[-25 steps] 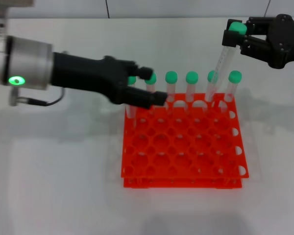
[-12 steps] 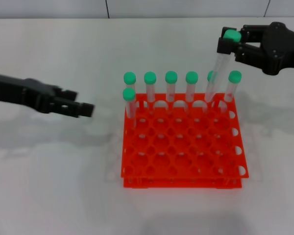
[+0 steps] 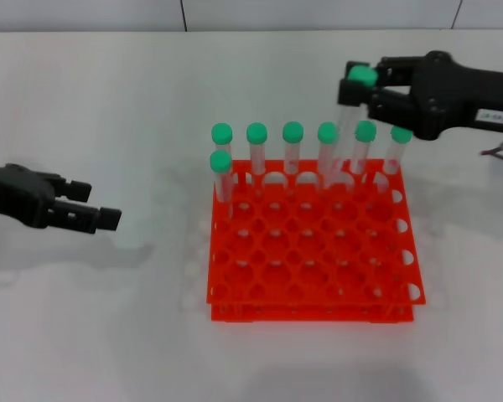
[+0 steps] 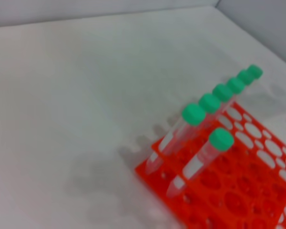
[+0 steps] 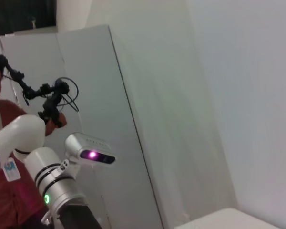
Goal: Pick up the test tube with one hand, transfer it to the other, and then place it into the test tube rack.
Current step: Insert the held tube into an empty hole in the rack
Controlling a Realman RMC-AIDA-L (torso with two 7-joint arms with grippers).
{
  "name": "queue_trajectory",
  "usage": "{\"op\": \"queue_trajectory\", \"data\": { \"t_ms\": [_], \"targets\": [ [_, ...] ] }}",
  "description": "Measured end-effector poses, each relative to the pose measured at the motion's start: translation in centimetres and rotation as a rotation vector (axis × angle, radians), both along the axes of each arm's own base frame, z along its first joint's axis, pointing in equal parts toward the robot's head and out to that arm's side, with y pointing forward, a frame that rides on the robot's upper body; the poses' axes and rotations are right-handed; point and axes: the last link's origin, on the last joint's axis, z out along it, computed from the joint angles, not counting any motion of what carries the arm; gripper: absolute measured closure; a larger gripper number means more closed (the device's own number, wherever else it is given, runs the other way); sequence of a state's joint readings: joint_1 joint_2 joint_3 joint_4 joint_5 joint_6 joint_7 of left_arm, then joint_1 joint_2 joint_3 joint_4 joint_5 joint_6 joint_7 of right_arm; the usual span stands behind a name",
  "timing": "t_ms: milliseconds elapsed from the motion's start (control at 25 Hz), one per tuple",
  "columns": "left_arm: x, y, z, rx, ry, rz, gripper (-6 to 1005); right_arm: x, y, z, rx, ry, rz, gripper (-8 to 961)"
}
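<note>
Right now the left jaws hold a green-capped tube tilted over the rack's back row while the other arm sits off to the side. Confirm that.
Wrong arm. The head view shows the right gripper holding the green-capped test tube tilted over the back row of the orange rack. The left gripper sits off to the side over the table, holding nothing.

Green-capped test tube held tilted over the orange-red test tube rack.

The clear tube slants down from its cap, gripped near the top by the right gripper, its lower end seemingly at a back-row hole, though the tip is hard to make out. The two-tiered square rack lies flat on the table with six capped tubes upright along its far row and one in the next row at its left corner.
</note>
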State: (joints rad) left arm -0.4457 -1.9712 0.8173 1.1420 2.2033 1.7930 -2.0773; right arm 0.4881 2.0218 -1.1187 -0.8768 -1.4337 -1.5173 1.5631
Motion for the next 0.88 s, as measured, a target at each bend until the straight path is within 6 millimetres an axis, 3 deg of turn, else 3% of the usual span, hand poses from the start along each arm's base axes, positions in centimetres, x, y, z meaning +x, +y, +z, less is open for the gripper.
{"op": "queue_trajectory", "data": {
  "t_ms": [560,880],
  "targets": [
    [-1.3,-0.7,-1.4,0.029,0.053,-0.153,124,-1.7,0.3,-3.3,0.019,-0.006,0.004,687],
    [-1.4,-0.5,-2.9,0.033,0.044,-0.184,125,-1.9,0.4,-3.9,0.040,-0.001,-0.001,687]
  ]
}}
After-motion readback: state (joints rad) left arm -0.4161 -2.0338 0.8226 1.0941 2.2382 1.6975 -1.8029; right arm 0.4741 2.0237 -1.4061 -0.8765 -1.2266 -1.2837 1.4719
